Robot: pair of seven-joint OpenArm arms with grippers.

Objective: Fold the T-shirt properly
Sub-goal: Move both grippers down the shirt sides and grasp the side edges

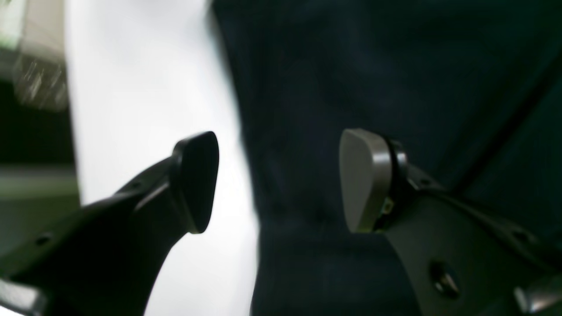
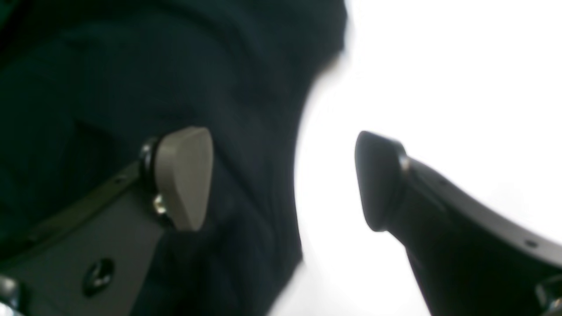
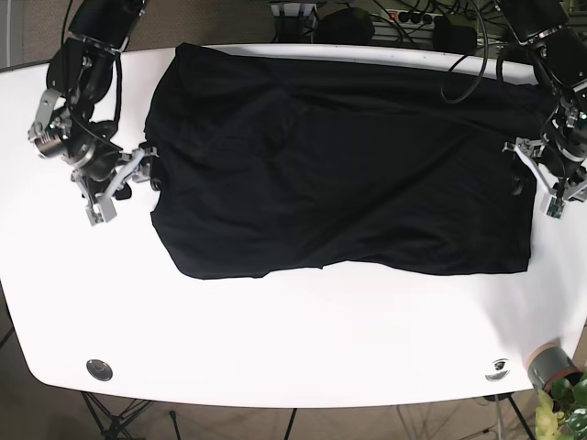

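Observation:
A black T-shirt (image 3: 339,165) lies spread flat on the white table (image 3: 293,339). My right gripper (image 3: 147,170) is at the shirt's left edge in the base view. In the right wrist view this gripper (image 2: 281,180) is open and empty, with its grey pad (image 2: 184,175) over the cloth (image 2: 175,66) and its black pad (image 2: 377,180) over bare table. My left gripper (image 3: 518,170) is at the shirt's right edge. In the left wrist view it (image 1: 281,180) is open and empty, with the grey pad (image 1: 364,180) over the cloth (image 1: 373,66) and the black pad (image 1: 197,180) over table.
Cables and power strips (image 3: 394,18) lie behind the table's far edge. A small grey pot with a plant (image 3: 553,368) stands at the front right corner. Round fittings (image 3: 98,368) sit in the table near the front edge.

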